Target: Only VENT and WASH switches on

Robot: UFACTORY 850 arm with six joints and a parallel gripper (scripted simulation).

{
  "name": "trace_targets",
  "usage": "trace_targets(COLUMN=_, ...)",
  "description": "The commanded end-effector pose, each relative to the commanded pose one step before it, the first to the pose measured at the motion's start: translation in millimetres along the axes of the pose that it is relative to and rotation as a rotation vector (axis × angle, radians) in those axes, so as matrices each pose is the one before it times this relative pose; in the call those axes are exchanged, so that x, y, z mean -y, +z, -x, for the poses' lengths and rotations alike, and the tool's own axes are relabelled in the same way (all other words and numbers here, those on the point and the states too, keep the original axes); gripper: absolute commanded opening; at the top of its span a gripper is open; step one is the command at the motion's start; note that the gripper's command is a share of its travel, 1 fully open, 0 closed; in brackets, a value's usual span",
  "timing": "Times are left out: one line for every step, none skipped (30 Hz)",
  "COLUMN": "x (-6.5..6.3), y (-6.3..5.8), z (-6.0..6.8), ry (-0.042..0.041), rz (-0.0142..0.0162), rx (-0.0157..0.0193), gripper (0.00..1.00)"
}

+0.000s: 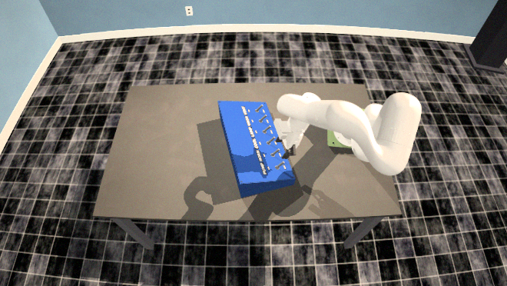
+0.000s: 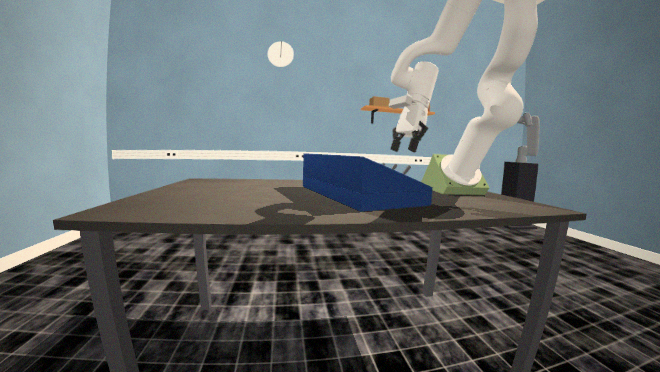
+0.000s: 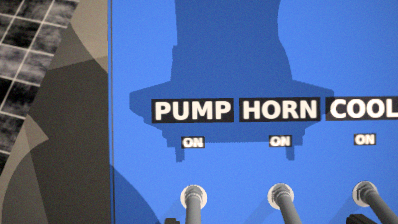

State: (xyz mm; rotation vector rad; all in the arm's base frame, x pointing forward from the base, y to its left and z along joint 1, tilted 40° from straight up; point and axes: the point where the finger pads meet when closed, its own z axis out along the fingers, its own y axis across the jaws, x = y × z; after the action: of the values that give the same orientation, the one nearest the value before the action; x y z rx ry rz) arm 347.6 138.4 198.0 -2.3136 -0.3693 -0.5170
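The blue wedge-shaped console (image 1: pixel 247 154) (image 2: pixel 365 185) (image 3: pixel 250 50) lies on the table (image 1: pixel 161 154) (image 2: pixel 200 205), turned at an angle. Several toggle switches (image 1: pixel 270 140) run along its right edge. My gripper (image 1: pixel 287 151) (image 2: pixel 409 142) is open and empty, hanging above the near end of that row. The wrist view shows the labels PUMP (image 3: pixel 192 110), HORN (image 3: pixel 279 110) and COOL (image 3: pixel 362 108). Their levers (image 3: pixel 192 202) (image 3: pixel 284 202) (image 3: pixel 372 197) lean away from the ON marks. My fingertips just show at the bottom edge. The VENT and WASH labels are outside the wrist view and unreadable elsewhere.
The arm's green base (image 1: pixel 335 140) (image 2: pixel 452 177) sits on the table right of the console. A black box (image 2: pixel 520 180) stands beyond the table's right end. An orange wall shelf (image 2: pixel 380 107) hangs behind the gripper. The table's left half carries only shadows.
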Motion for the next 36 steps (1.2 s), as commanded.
trace_targets(x=-8.66, y=-0.19, z=-0.68, ry=-0.00051, rz=0.00033, rx=-0.00107, gripper=1.0)
trace_targets(x=-3.0, y=0.0, z=-0.01, ry=0.0, rz=0.00001, rx=0.00001, gripper=1.0)
trace_targets(x=-3.22, y=0.0, z=0.0, ry=0.0, rz=0.0, rx=0.0, gripper=1.0)
trace_targets(x=-3.4, y=0.0, z=0.01, ry=0.0, rz=-0.00001, rx=-0.00001, gripper=1.0)
trace_targets(x=-3.55, y=0.0, z=0.0, ry=0.0, rz=0.0, rx=0.0, gripper=1.0)
trace_targets(x=-3.66, y=0.0, z=0.0, ry=0.0, rz=0.0, rx=0.0, gripper=1.0)
trace_targets(x=-3.72, y=0.0, z=0.0, ry=0.0, rz=0.0, rx=0.0, gripper=1.0)
trace_targets(x=-3.74, y=0.0, z=0.0, ry=0.0, rz=0.0, rx=0.0, gripper=1.0)
trace_targets(x=-3.71, y=0.0, z=0.0, ry=0.0, rz=0.0, rx=0.0, gripper=1.0)
trace_targets(x=-3.64, y=0.0, z=0.0, ry=0.0, rz=0.0, rx=0.0, gripper=1.0)
trace_targets(x=-3.52, y=0.0, z=0.0, ry=0.0, rz=0.0, rx=0.0, gripper=1.0)
trace_targets(x=-3.36, y=0.0, z=0.01, ry=0.0, rz=-0.00001, rx=0.0, gripper=1.0)
trace_targets(x=0.0, y=0.0, z=0.0, ry=0.0, rz=0.0, rx=0.0, gripper=1.0)
trace_targets(x=0.0, y=0.0, z=0.0, ry=0.0, rz=0.0, rx=0.0, gripper=1.0)
trace_targets(x=-3.16, y=0.0, z=0.0, ry=0.0, rz=0.0, rx=0.0, gripper=1.0)
trace_targets(x=-2.92, y=0.0, z=0.0, ry=0.0, rz=0.0, rx=0.0, gripper=1.0)
trace_targets(x=-2.65, y=0.0, z=0.0, ry=0.0, rz=0.0, rx=0.0, gripper=1.0)
trace_targets(x=-2.35, y=0.0, z=-0.01, ry=0.0, rz=0.0, rx=0.0, gripper=1.0)
trace_targets(x=-2.03, y=0.0, z=0.0, ry=0.0, rz=0.0, rx=0.0, gripper=1.0)
trace_targets(x=-1.7, y=0.0, z=0.0, ry=0.0, rz=0.0, rx=0.0, gripper=1.0)
trace_targets(x=-1.38, y=0.0, z=0.0, ry=0.0, rz=0.0, rx=0.0, gripper=1.0)
trace_targets(x=-1.05, y=0.0, z=0.0, ry=0.0, rz=0.0, rx=0.0, gripper=1.0)
trace_targets(x=-0.75, y=0.0, z=0.0, ry=0.0, rz=0.0, rx=0.0, gripper=1.0)
trace_targets(x=-0.49, y=0.0, z=0.0, ry=0.0, rz=0.0, rx=0.0, gripper=1.0)
trace_targets(x=-0.27, y=0.0, z=0.0, ry=0.0, rz=0.0, rx=0.0, gripper=1.0)
trace_targets(x=-0.1, y=0.0, z=0.0, ry=0.0, rz=0.0, rx=0.0, gripper=1.0)
trace_targets(x=-0.02, y=0.0, z=0.0, ry=0.0, rz=0.0, rx=0.0, gripper=1.0)
trace_targets(x=0.0, y=0.0, z=0.0, ry=0.0, rz=0.0, rx=0.0, gripper=1.0)
trace_targets(x=0.0, y=0.0, z=0.0, ry=0.0, rz=0.0, rx=0.0, gripper=1.0)
trace_targets(x=0.0, y=0.0, z=0.0, ry=0.0, rz=0.0, rx=0.0, gripper=1.0)
trace_targets(x=0.0, y=0.0, z=0.0, ry=0.0, rz=0.0, rx=0.0, gripper=1.0)
trace_targets(x=0.0, y=0.0, z=0.0, ry=0.0, rz=0.0, rx=0.0, gripper=1.0)
trace_targets(x=0.0, y=0.0, z=0.0, ry=0.0, rz=0.0, rx=0.0, gripper=1.0)
trace_targets(x=0.0, y=0.0, z=0.0, ry=0.0, rz=0.0, rx=0.0, gripper=1.0)
trace_targets(x=0.0, y=0.0, z=0.0, ry=0.0, rz=0.0, rx=0.0, gripper=1.0)
trace_targets(x=0.0, y=0.0, z=0.0, ry=0.0, rz=0.0, rx=0.0, gripper=1.0)
